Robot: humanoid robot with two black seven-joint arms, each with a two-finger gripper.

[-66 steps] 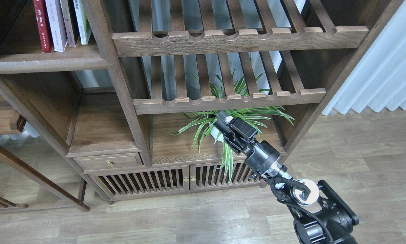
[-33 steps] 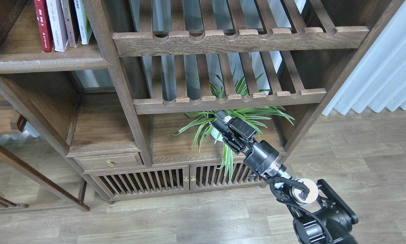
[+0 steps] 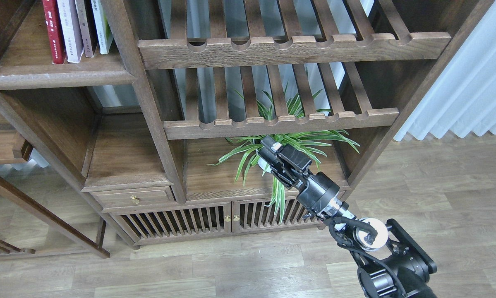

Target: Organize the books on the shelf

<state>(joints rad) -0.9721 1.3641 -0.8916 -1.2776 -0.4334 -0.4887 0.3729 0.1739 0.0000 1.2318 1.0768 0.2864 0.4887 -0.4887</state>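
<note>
Several books stand upright on the solid dark-brown shelf (image 3: 57, 76) at the top left: a red book (image 3: 52, 31), a pale lavender-white book (image 3: 69, 29), a brownish one and a white-and-green one (image 3: 101, 25). Their tops are cut off by the frame's edge. My right arm comes in from the bottom right, and my right gripper (image 3: 267, 145) hovers in front of the lower middle compartment, far below and to the right of the books. Its dark fingers cannot be told apart, and nothing shows in them. My left arm is out of view.
A potted spider plant (image 3: 291, 142) sits right behind the gripper. Two slatted racks with notched rails (image 3: 281, 122) span the middle above it. A small drawer (image 3: 134, 198) and slatted cabinet doors (image 3: 181, 221) lie below. White curtains (image 3: 471, 82) hang at the right over wooden floor.
My right gripper has drifted slightly to the left. The view has shifted a touch, so the books sit a little further right in the frame.
</note>
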